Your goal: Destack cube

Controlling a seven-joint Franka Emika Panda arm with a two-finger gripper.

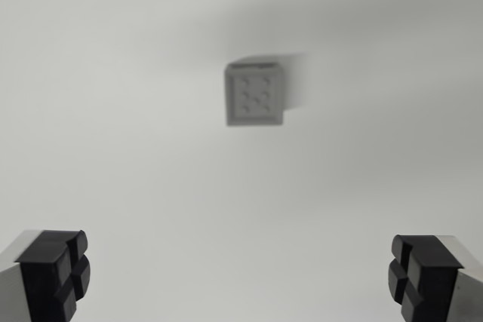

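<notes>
Grey cube [255, 94] seen from above on a pale desk [113, 111], the tool [240, 275] spread wide and empty

Grey and studded on its top face, the cube sits above the middle of the wrist view, slightly to the wrist view's right, well apart from the two black pads [56, 271] at the bottom corners. The picture is blurred and looks straight down, so I cannot tell how many cubes are stacked there. To do this step well, I judge the tool should centre over the cube, square its pads to two opposite flat sides, descend only as far as the top cube, then close and lift straight up
</notes>
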